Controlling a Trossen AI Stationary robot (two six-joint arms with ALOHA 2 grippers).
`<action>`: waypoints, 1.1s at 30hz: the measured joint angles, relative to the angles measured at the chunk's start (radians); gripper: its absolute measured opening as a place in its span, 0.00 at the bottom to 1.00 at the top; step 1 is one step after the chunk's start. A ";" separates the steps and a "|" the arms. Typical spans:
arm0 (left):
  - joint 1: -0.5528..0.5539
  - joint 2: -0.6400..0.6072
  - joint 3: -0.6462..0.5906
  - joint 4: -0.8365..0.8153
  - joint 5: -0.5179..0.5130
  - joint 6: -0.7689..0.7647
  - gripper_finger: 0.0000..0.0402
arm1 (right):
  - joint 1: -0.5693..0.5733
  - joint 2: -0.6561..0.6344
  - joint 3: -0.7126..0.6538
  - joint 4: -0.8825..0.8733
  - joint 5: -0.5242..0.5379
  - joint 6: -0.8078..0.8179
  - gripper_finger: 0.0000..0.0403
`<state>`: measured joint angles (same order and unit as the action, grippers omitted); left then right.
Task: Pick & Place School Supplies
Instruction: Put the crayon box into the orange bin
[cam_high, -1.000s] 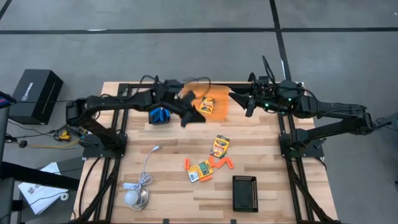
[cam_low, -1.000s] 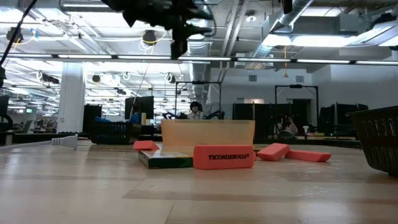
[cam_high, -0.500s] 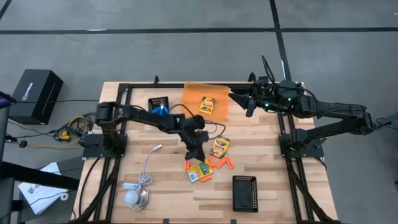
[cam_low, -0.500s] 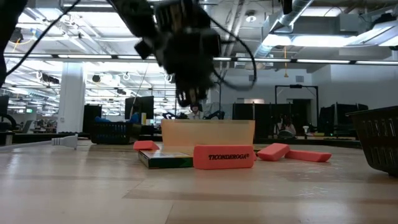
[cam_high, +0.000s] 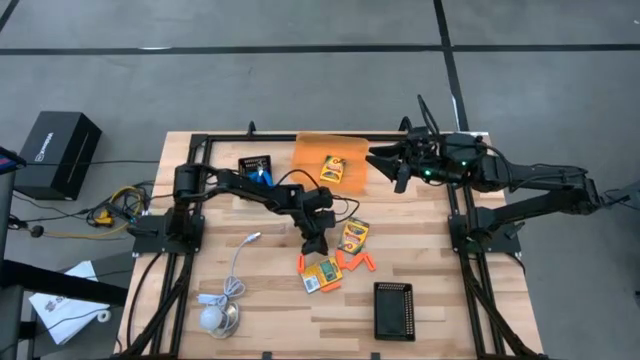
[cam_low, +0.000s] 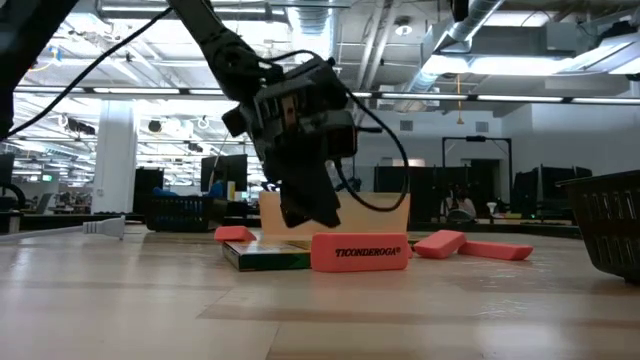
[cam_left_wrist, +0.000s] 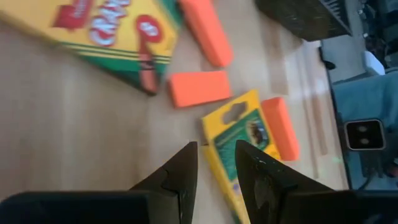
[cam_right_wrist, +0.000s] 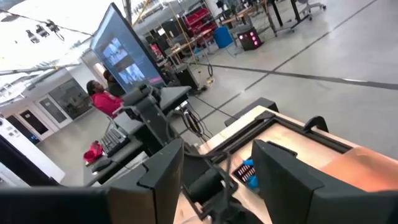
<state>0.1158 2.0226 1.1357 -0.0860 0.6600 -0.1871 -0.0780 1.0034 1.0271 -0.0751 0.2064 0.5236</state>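
lowered since before, left end effector hovers slightly parted, empty, over crayon boxes. right end effector waits apart, empty, beside the orange bin. bare counter lies around.

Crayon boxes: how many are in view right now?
3. One crayon box lies in the orange tray; one sits mid-table beside the left gripper; one lies nearer the front among orange erasers. None seems hidden.

1. My table was pale wood in planks, matt, with visible grain.
2. The crayon boxes looked like printed card with a slight sheen.
3. The orange sticks looked matt and smooth, rubbery.
4. My left gripper had matt black plastic fingers.
5. The orange bin was translucent plastic.
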 joint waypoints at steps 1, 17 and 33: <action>0.003 0.004 0.000 -0.001 -0.001 0.000 0.26 | 0.000 -0.001 0.000 0.001 0.000 0.000 0.45; -0.028 0.023 0.001 0.048 -0.026 -0.028 0.26 | -0.001 0.000 0.000 0.001 0.000 -0.010 0.45; -0.068 0.169 0.143 0.092 -0.014 -0.076 0.26 | -0.001 0.000 0.000 0.007 0.000 -0.003 0.45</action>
<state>0.0480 2.1916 1.2790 0.0056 0.6461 -0.2630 -0.0788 1.0031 1.0271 -0.0681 0.2060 0.5211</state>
